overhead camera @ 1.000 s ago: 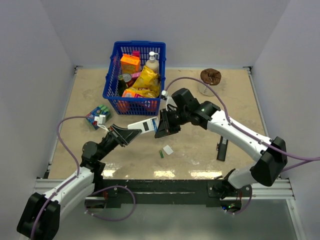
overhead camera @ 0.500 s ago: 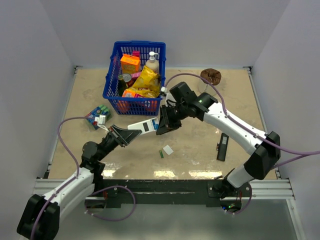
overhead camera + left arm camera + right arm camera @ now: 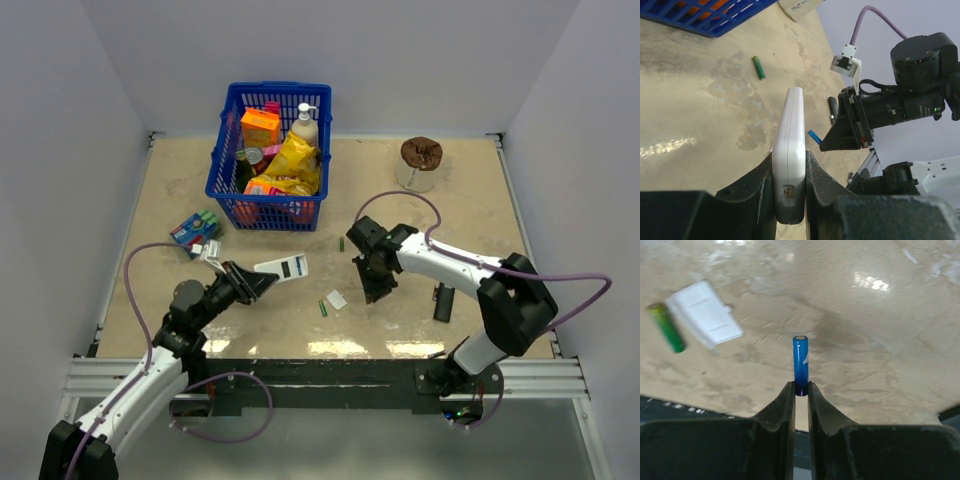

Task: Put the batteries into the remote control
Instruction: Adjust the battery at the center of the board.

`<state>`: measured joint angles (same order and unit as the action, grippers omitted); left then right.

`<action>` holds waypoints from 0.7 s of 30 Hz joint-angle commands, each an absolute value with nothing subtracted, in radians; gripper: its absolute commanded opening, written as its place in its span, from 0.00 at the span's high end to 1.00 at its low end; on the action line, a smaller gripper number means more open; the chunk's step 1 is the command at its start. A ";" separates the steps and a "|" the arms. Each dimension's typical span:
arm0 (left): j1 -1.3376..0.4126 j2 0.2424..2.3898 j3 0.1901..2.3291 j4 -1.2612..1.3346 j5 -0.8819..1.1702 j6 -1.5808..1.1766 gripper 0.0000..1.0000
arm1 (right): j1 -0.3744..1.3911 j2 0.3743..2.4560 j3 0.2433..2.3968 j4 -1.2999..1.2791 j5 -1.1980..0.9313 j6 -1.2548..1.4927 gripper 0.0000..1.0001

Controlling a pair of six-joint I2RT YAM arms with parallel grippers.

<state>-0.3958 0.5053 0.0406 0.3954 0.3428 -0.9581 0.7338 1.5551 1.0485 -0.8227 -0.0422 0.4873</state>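
The white remote control (image 3: 283, 267) (image 3: 792, 135) is held edge-on above the table, with my left gripper (image 3: 252, 283) (image 3: 790, 172) shut on its near end. My right gripper (image 3: 372, 291) (image 3: 800, 391) is shut on the lower end of a blue battery (image 3: 800, 361) (image 3: 814, 135), which stands up from the fingertips. It hangs to the right of the remote, apart from it. One green battery (image 3: 323, 308) (image 3: 667, 328) lies on the table beside a small white cover piece (image 3: 336, 299) (image 3: 705, 320). Another green battery (image 3: 341, 243) (image 3: 758, 67) lies farther back.
A blue basket (image 3: 222, 150) full of groceries stands at the back left. A pack of batteries (image 3: 195, 233) lies left of it. A slim black remote (image 3: 443, 300) lies to the right, and a brown object on a white cup (image 3: 421, 160) sits at the back right.
My right gripper has drawn away from the remote's far end, moving right and toward the near edge with the blue battery. My left gripper shifted slightly nearer with the remote.
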 commanded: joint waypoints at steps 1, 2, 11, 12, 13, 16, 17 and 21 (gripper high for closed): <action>-0.399 0.497 0.101 0.285 0.321 -0.865 1.00 | 0.736 1.578 0.984 -0.628 0.150 0.506 1.00; -0.399 0.503 0.106 0.284 0.327 -0.862 1.00 | 0.736 1.588 0.979 -0.612 0.152 0.506 1.00; -0.399 0.520 0.149 0.261 0.342 -0.842 1.00 | 0.736 1.698 0.977 -0.503 0.229 0.506 0.95; -0.399 0.523 0.153 0.264 0.344 -0.842 1.00 | 0.736 1.704 0.982 -0.499 0.232 0.505 0.94; -0.399 0.528 0.156 0.264 0.347 -0.838 1.00 | 0.739 1.710 0.985 -0.494 0.235 0.505 0.91; -0.399 0.545 0.175 0.265 0.351 -0.824 1.00 | 0.741 1.701 0.963 -0.473 0.238 0.515 0.82; -0.399 0.554 0.179 0.264 0.354 -0.821 1.00 | 0.744 1.686 0.954 -0.466 0.235 0.520 0.80; -0.399 0.569 0.190 0.276 0.359 -0.815 1.00 | 0.750 1.622 0.861 -0.416 0.235 0.563 0.69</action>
